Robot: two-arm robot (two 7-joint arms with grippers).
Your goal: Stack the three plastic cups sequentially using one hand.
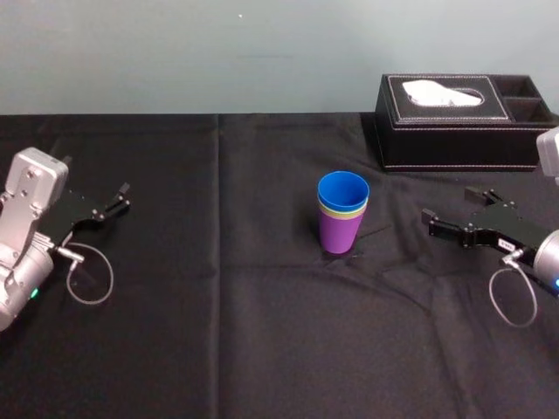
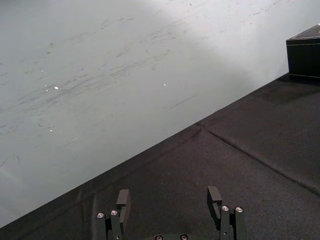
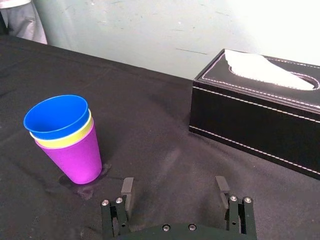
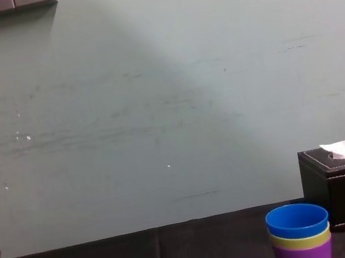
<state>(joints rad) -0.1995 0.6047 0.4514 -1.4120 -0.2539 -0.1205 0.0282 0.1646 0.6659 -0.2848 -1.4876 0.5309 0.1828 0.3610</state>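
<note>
- Bench (image 1: 262, 349): the biggest thing, w/ a black cloth over it. A pale wall (image 4: 155, 105) stands behind it.
- Tissue box (image 1: 454, 122): black, at the far right of the bench, w/ a white tissue poking out the top. It is not part of the job.
- Left end effector (image 1: 122, 197): over the left side of the bench, well apart from the cups. Its fingers (image 2: 123, 200) are spread wide w/ nothing btwn them. It looks parked.
- Right end effector (image 1: 448, 204): low over the right side, near the cups but not touching them, and pointing their way. Its fingers (image 3: 127, 187) are spread wide too, w/ nothing held.
- Stack of cups (image 1: 341, 214): all 3 sit in one upright pile, approx mid bench and a bit to the right. It is in front of the tissue box and apart from it.
- Purple cup (image 1: 339, 234): at the bottom, standing on the cloth.
- Yellow-green cup (image 3: 65, 141): inside the purple one. Only a band near its rim shows.
- Blue cup (image 1: 342, 189): on top, inside the yellow-green one.
- How far along: I think the job is done, or v. close. No cup stands alone. What is left is prob. just moving the right arm away.
</note>
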